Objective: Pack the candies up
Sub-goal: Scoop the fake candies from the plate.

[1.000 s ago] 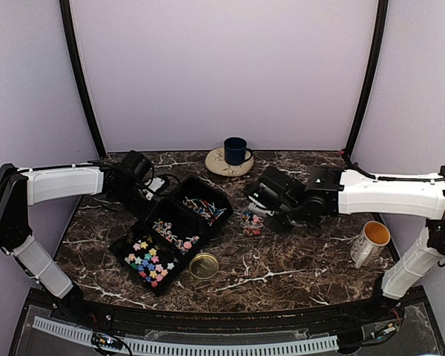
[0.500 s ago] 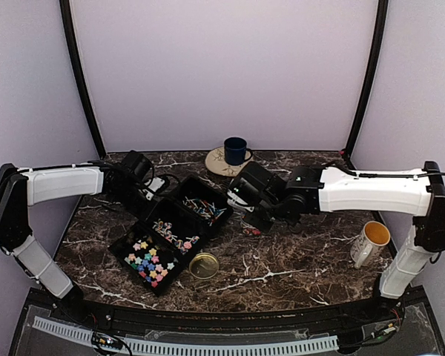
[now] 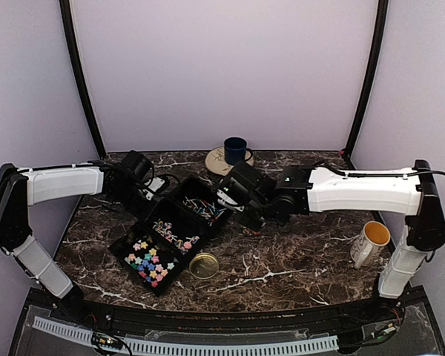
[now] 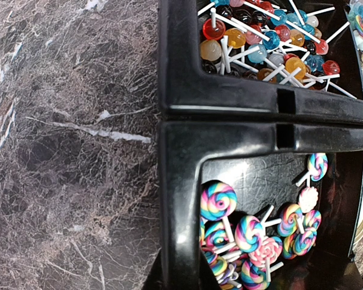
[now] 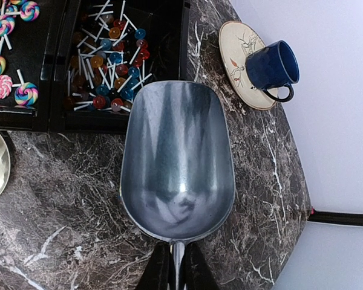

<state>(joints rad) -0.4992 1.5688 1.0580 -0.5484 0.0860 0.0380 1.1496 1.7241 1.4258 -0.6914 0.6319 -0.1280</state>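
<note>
A black three-part tray (image 3: 163,283) holds the candies: pastel stars (image 3: 148,261), swirl lollipops (image 3: 174,236) and small ball lollipops (image 3: 204,208). My left gripper (image 3: 150,199) is shut on the tray's far-left wall. In the left wrist view the wall (image 4: 184,199) runs between my fingers, with swirl lollipops (image 4: 248,232) beside it. My right gripper (image 3: 237,202) is shut on the handle of an empty metal scoop (image 5: 177,160). The scoop hovers at the tray's right edge, beside the ball lollipops (image 5: 109,60). A small jar of candies (image 3: 251,227) shows partly under the right gripper.
A gold lid (image 3: 203,265) lies in front of the tray. A blue cup (image 3: 235,150) stands on a saucer at the back. A white mug (image 3: 371,241) stands at the right. Purple walls close in three sides.
My right arm has moved left with the scoop, from over the jar to the tray's right edge. The left arm and the tray have not moved.
</note>
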